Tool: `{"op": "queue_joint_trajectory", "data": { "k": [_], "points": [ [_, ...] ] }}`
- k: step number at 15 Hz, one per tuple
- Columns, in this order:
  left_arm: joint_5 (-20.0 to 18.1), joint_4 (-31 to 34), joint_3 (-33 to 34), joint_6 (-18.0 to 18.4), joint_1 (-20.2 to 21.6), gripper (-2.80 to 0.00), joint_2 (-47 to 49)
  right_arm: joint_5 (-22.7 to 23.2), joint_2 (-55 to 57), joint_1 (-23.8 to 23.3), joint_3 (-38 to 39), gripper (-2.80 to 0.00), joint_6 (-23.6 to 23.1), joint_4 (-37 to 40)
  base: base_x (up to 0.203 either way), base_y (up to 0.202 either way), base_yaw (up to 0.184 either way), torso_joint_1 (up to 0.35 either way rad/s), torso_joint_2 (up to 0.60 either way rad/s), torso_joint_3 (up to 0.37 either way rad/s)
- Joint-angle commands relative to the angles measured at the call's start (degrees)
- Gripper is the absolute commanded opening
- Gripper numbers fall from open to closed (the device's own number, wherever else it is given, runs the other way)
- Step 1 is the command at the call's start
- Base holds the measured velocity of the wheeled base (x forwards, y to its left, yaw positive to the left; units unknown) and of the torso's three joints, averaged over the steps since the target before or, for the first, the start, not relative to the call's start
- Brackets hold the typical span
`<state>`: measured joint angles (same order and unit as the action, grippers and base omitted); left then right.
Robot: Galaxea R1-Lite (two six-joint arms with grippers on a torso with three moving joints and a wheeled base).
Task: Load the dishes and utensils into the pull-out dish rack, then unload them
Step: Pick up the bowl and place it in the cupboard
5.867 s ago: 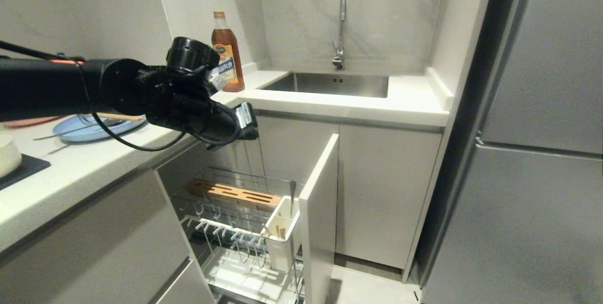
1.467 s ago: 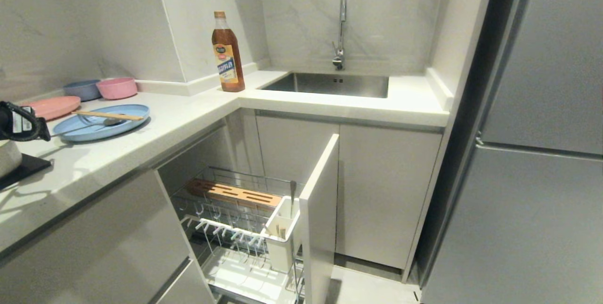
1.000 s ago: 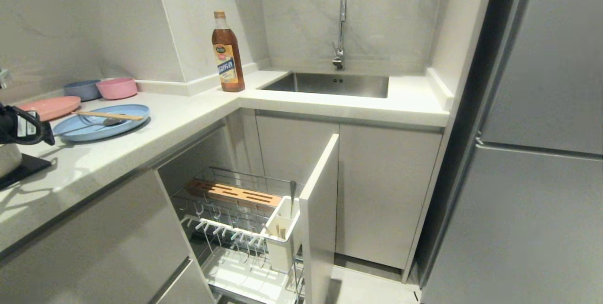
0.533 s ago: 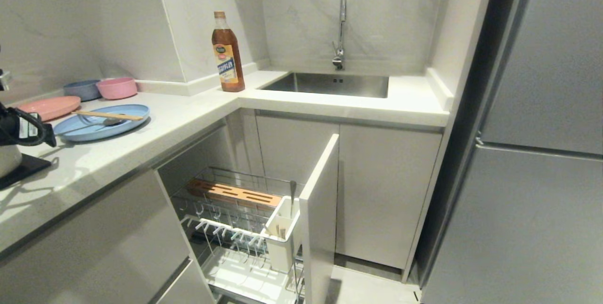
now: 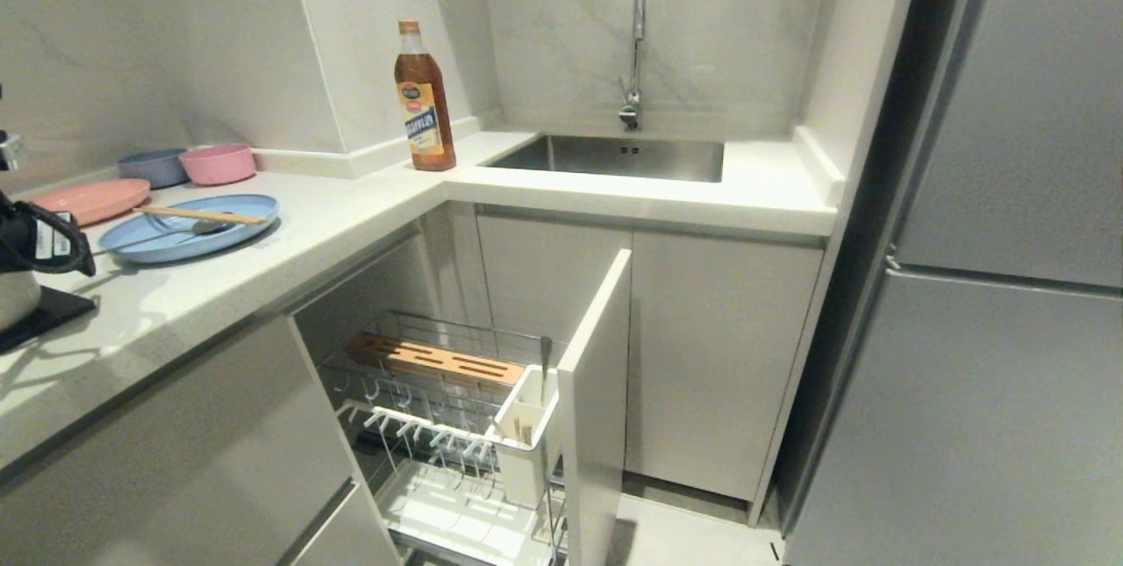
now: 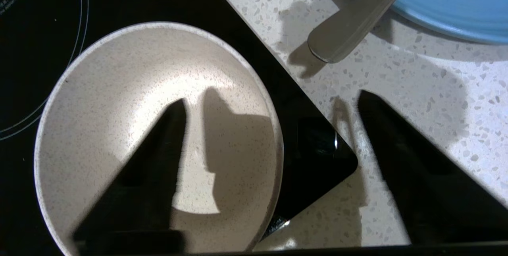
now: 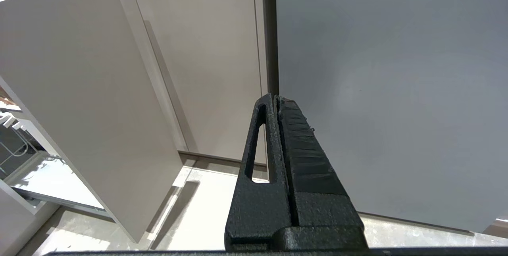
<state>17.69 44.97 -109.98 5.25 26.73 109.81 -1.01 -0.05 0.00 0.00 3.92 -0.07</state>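
The cream-white bowl (image 6: 131, 129) sits on a black hob (image 6: 35, 6) at the counter's left end; only its edge (image 5: 13, 298) shows in the head view. My left gripper (image 6: 272, 97) hangs over it, open, one finger inside the bowl and the other outside over the counter, with the rim between them. The light-blue plate (image 5: 189, 228) lies further along the counter and carries the wooden chopsticks (image 5: 202, 215) and the steel spoon (image 6: 349, 29). The pull-out dish rack (image 5: 456, 426) stands open below the counter. My right gripper (image 7: 276, 99) is parked low, shut and empty.
A pink plate (image 5: 92, 197), a pink bowl (image 5: 218, 162) and a grey-blue bowl (image 5: 151, 166) sit by the wall. A brown bottle (image 5: 424, 101) stands beside the sink (image 5: 614, 155). The rack's grey front panel (image 5: 597, 399) juts out; a fridge (image 5: 991, 285) fills the right.
Several seconds ago my left arm reached across above the rack; it has since swung back to the counter's left end. Over the last second it has barely moved.
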Motion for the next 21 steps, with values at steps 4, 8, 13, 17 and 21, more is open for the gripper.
{"op": "queue_joint_trajectory", "data": {
  "k": [4, 8, 13, 17, 21],
  "points": [
    [0.2, 0.1, -0.1, 0.2, 0.3, -2.80, 0.0, 0.0, 0.0, 0.0, 0.0, -2.80, 0.0, 0.0, 0.000, 0.000, 0.000, 0.000, 0.00, 0.000],
    [0.1, 0.2, -0.1, 0.2, 0.3, -2.80, -0.3, 0.0, 0.0, 0.0, 0.0, -2.80, 0.0, 0.0, 0.000, 0.000, 0.000, 0.000, 0.00, 0.000],
    [0.1, 0.3, 0.1, -0.2, 0.6, -2.80, -3.3, 0.0, 0.0, 0.0, 0.0, -2.80, 0.0, 0.0, 0.000, 0.000, 0.000, 0.000, 0.00, 0.000],
    [-3.4, -3.6, 3.0, -1.0, 3.4, -2.80, -12.4, 0.0, 0.0, 0.0, 0.0, -2.80, 0.0, 0.0, 0.000, 0.000, 0.000, 0.000, 0.00, 0.000],
    [-7.3, -8.2, 7.1, -3.7, 1.3, -2.80, -23.1, 0.0, 0.0, 0.0, 0.0, -2.80, 0.0, 0.0, 0.000, 0.000, 0.000, 0.000, 0.00, 0.000]
  ]
}}
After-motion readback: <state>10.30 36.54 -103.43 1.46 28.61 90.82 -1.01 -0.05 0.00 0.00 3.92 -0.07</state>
